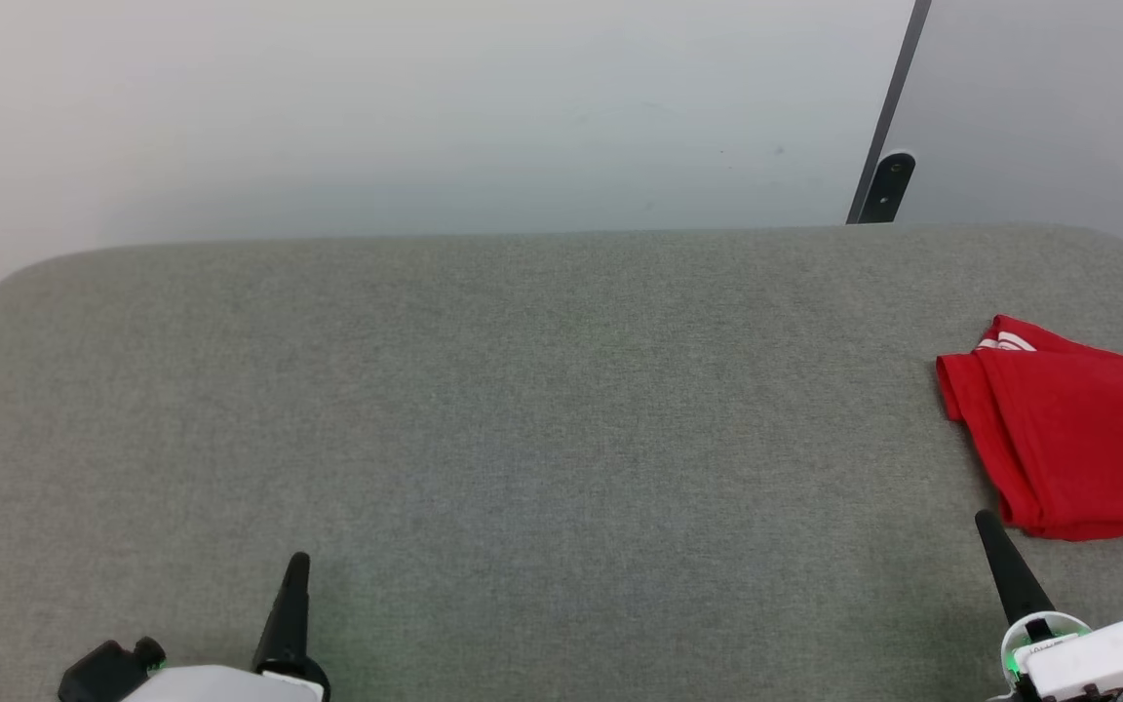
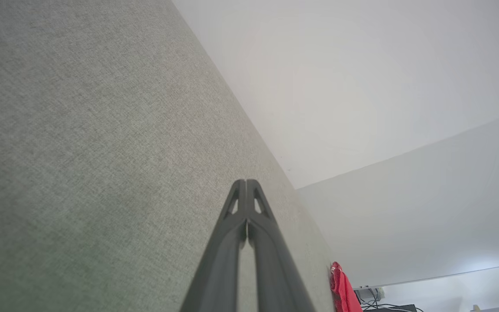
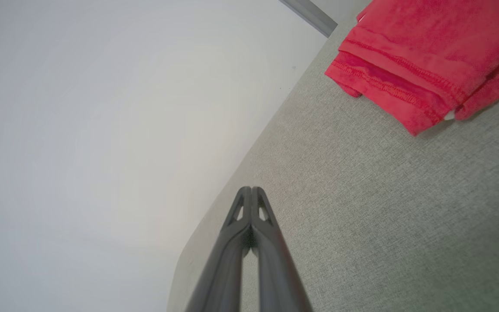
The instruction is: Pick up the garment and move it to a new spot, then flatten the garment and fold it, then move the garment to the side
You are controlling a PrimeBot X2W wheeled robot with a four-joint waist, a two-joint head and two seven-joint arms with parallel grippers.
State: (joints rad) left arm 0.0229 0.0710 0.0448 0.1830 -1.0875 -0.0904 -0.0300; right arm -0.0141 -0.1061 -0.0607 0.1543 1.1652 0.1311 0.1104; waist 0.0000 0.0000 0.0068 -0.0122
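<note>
**Left arm.** Low at the lower left of the head view, with the pale wrist housing at the bottom edge. Left fingers [image 1: 296,575] point away from the robot toward the wall [image 1: 425,107], almost straight up that view. In the left wrist view, the left fingers [image 2: 243,187] are pressed together at their front part with nothing between them. They lie over bare grey fabric.

**Right arm.** Low at the lower right of the head view, with the white wrist housing turned slightly. Right fingers [image 1: 993,531] point away from the robot, their tip leaning toward its left. In the right wrist view, the right fingers [image 3: 248,193] are closed tip to tip and hold nothing. The tip is near the garment's nearest corner but apart from it.

**Garment [image 1: 1078,439].** Red, folded into a flat stack of layers. It lies on the counter [image 1: 522,409] at the robot's far right, well apart from the left arm.
- The head view's right edge cuts it off, so its long axis cannot be told.
- Its visible left edge runs from far to near, slanting a little rightward toward the robot.
- A patch of white stripes shows at the far left corner.
- In the right wrist view, the garment [image 3: 418,56] shows stacked stitched hems at the end facing the middle of the counter [image 3: 383,216].
- In the left wrist view, the garment [image 2: 342,288] is a small red shape at the far end of the counter [image 2: 80,151].

**Surroundings.** A dark post [image 1: 888,185] stands behind the counter's far right.
</note>
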